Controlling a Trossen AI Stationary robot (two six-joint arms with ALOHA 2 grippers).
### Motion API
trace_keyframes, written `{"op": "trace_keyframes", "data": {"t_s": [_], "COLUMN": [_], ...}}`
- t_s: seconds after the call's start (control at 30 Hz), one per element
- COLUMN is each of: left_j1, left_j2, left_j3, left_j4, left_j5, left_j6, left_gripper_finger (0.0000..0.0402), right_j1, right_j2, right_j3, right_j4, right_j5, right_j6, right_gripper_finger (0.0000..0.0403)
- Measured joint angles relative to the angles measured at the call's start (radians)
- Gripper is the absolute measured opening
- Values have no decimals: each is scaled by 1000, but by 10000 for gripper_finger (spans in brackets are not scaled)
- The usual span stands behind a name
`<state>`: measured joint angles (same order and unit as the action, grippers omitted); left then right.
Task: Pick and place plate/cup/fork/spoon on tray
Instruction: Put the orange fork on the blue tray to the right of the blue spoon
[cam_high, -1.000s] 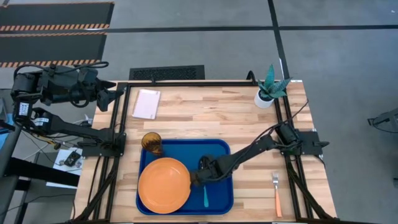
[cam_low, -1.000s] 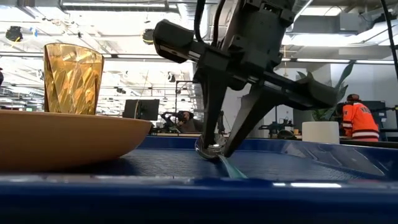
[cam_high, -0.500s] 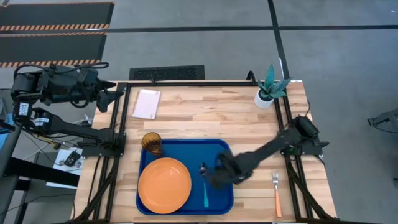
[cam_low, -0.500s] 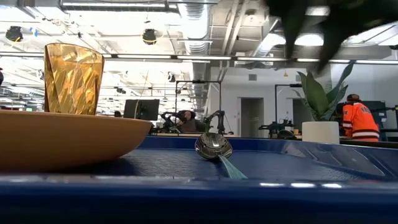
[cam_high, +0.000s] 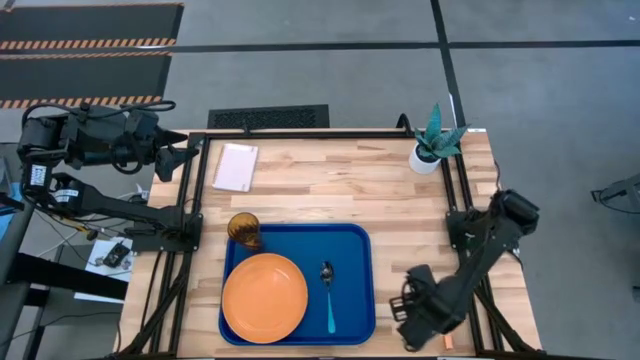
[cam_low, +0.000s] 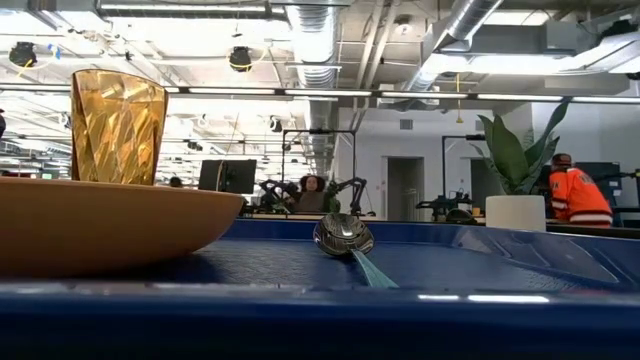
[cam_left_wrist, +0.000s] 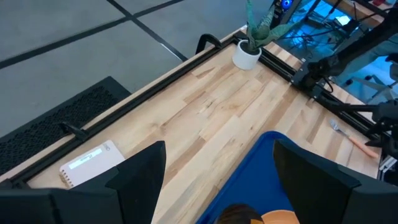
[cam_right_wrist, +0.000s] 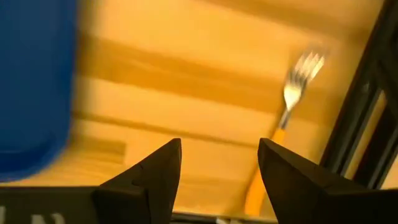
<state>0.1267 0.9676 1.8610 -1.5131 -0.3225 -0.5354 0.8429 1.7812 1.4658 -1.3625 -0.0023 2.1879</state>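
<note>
Right claw (cam_right_wrist: 217, 171) left the spoon (cam_high: 327, 283), now open above the fork (cam_right_wrist: 287, 134).

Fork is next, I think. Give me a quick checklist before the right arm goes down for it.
1. Spoon released and lying in the tray: ok.
2. Plate in the tray: ok.
3. Cup fully in the tray: cannot tell; it sits at the far left corner.
4. Right gripper jaws open and empty: ok.
5. Fork on bare table ahead of the right gripper: ok.
6. Left gripper parked off the table's far left: ok.
</note>
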Motion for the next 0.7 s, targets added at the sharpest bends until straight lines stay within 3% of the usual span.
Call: {"op": "trace_keyframes", "data": {"t_s": [0.07, 0.17, 0.47, 0.7], "left_j1": [0, 0, 0, 0], "left_j2": [0, 0, 0, 1], "left_j3": [0, 0, 0, 0], "left_j4": [0, 1, 3, 3], "left_j5": [0, 0, -4, -21], "left_j6": [0, 0, -11, -11], "left_gripper_finger": [282, 282, 282, 282], "right_j1": [43, 80, 136, 138], "right_j2": [-32, -80, -103, -92], "right_j3": [-68, -167, -393, -493], "right_j4": [66, 145, 384, 522], "right_j5": [-12, -107, -259, -281], "right_j6": [79, 98, 135, 145], "right_gripper_finger": [235, 235, 233, 220]}}
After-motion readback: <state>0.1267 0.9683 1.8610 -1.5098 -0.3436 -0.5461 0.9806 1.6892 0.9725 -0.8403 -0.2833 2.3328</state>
